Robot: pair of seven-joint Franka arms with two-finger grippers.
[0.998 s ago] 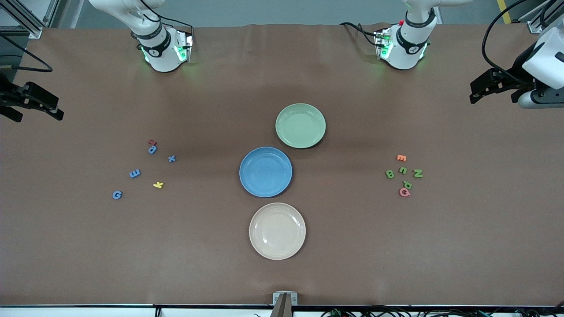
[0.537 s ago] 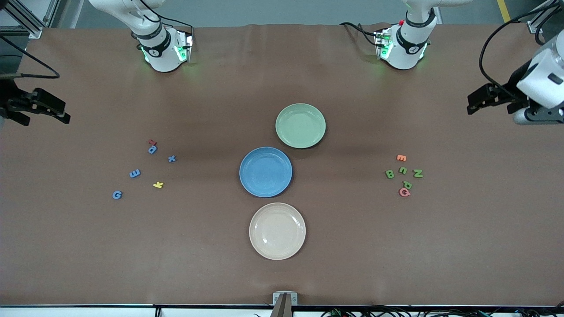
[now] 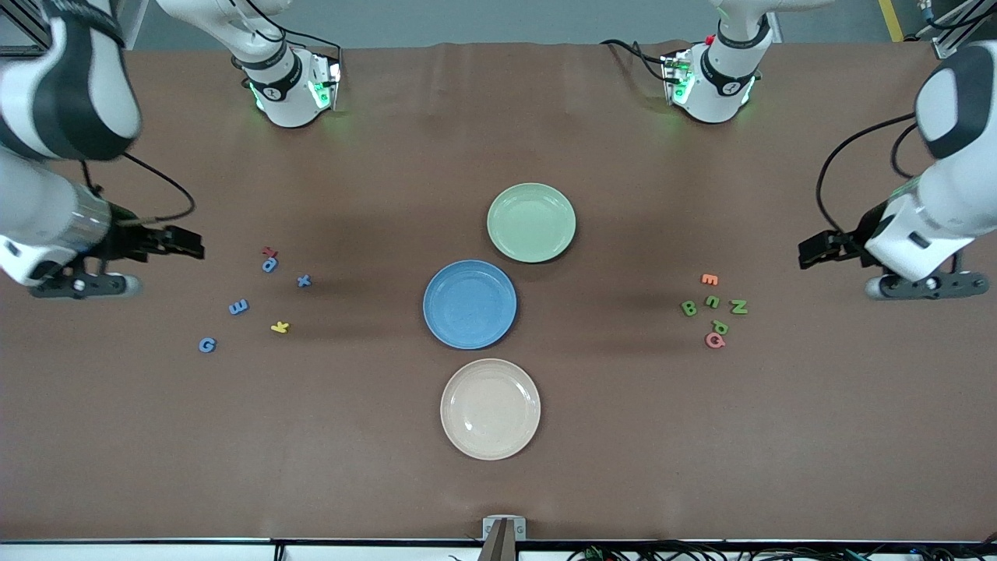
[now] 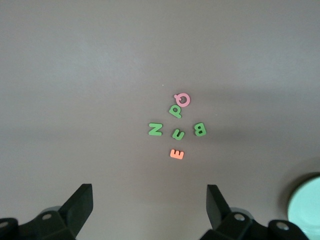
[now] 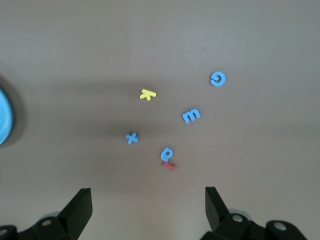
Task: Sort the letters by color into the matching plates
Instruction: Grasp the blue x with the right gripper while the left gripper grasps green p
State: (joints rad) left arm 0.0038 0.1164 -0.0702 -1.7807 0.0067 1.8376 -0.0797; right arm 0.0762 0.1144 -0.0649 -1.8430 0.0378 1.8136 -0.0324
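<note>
Both arms swung in from the table's ends since a second ago, each now poised over bare brown mat beside its own cluster of letters; plates and letters unmoved.

Right gripper (image 3: pixel 187 248) up over the mat just beside the blue group, fingers spread wide with nothing between them; close ahead of the fingertips, blue D (image 3: pixel 269 266) touching red letter (image 3: pixel 269 252); a little on, blue X (image 3: pixel 304 281), blue E (image 3: pixel 238 307), yellow K (image 3: pixel 280 327); blue G (image 3: pixel 206 344) off to one side, apart from the rest.

Left gripper (image 3: pixel 814 253) likewise over bare mat, fingers parted and empty; nearest its tips, orange E (image 3: pixel 709 279); next green U (image 3: pixel 712 301) between green B (image 3: pixel 688 308) and green N (image 3: pixel 738 307); then green P (image 3: pixel 720 327) touching pink Q (image 3: pixel 714 340).

All letters small, chunky, matte and flat on the mat; no other writing legible.

Three round, shallow, glossy plates in a column at mid-table, well apart from both grippers: pale green plate (image 3: pixel 531 223) nearest the bases, blue plate (image 3: pixel 470 305) almost touching it, cream plate (image 3: pixel 490 409) nearest the front camera; all three bare.

Brown mat (image 3: pixel 498 483) smooth with faint creases; wide open room between each cluster and the plates.
</note>
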